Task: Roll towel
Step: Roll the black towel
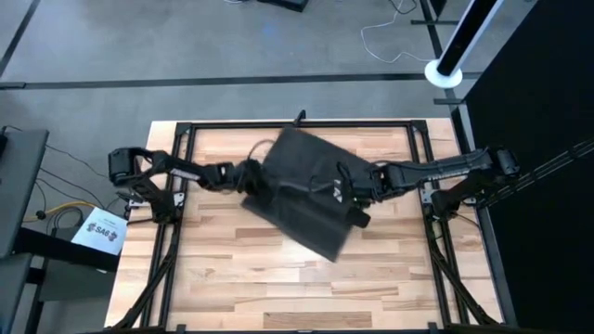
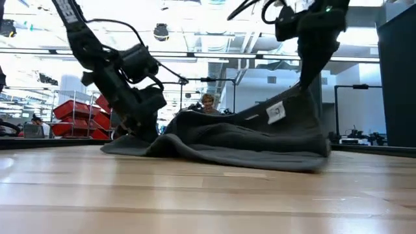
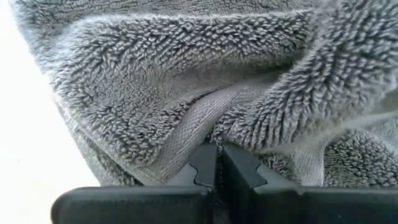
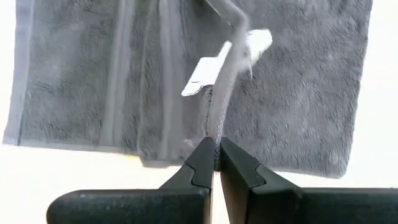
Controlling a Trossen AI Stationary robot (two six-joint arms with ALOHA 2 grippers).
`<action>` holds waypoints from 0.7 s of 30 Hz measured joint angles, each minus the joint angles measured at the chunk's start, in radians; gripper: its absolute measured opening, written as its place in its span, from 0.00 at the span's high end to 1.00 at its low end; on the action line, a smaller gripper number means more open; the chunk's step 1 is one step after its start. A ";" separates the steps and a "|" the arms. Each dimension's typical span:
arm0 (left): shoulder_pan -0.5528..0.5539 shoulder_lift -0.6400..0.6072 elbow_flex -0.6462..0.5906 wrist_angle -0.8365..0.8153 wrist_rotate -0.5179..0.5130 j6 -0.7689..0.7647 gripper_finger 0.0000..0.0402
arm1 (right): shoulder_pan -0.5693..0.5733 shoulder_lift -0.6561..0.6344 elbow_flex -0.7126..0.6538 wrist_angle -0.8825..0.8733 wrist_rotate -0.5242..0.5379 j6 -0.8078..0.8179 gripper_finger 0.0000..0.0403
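— High view first: what am I looking at?

— I see the towel (image 1: 302,190) lying skewed across the far half of the wooden table (image 1: 232,278), a dark charcoal heap reaching from about the centre out toward twelve o'clock. My left gripper (image 1: 251,176) is at its nine o'clock edge and my right gripper (image 1: 357,190) at its three o'clock side.

— Are the pincers holding anything?

— Yes. From the left wrist camera my fingers (image 3: 202,165) are pressed together with the towel's flat hem band (image 3: 186,134) pinched between them. From the right wrist camera the fingers (image 4: 202,162) are likewise closed, clamped on a thin raised fold of terry.

— Any label or writing?

— A small white label (image 4: 227,59) hangs from the towel just past the right fingers. In the low view it shows as a white tag (image 2: 276,112) with dark print on the lifted side of the cloth, too small for me to read. Off the table at about eight o'clock in the high view lies a white sheet (image 1: 104,229) marked "SA6".

— How does the towel sit from table height?

— The right side is pulled up under the right gripper (image 2: 305,81), while the rest slopes down and rests on the wood near the left gripper (image 2: 133,123).

— Containers?

— Red bins (image 2: 75,117) stand in the room behind; I cannot tell their contents.
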 joint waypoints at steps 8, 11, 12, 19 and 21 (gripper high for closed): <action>0.197 -0.058 0.096 -0.243 0.183 0.287 1.00 | -0.115 0.000 0.004 0.009 0.082 -0.053 0.99; 0.171 -0.117 0.150 -0.477 0.189 0.469 1.00 | -0.119 0.000 0.007 0.006 0.039 -0.083 0.99; 0.159 -0.140 0.169 -0.555 0.196 0.523 1.00 | -0.117 0.000 0.007 0.001 0.023 -0.100 0.99; 0.043 -0.223 0.224 -0.770 0.221 0.725 0.93 | -0.098 0.000 0.008 -0.009 0.009 -0.145 0.99; 0.004 -0.219 0.224 -0.759 0.231 0.764 0.86 | -0.100 0.000 0.008 -0.002 0.009 -0.146 0.99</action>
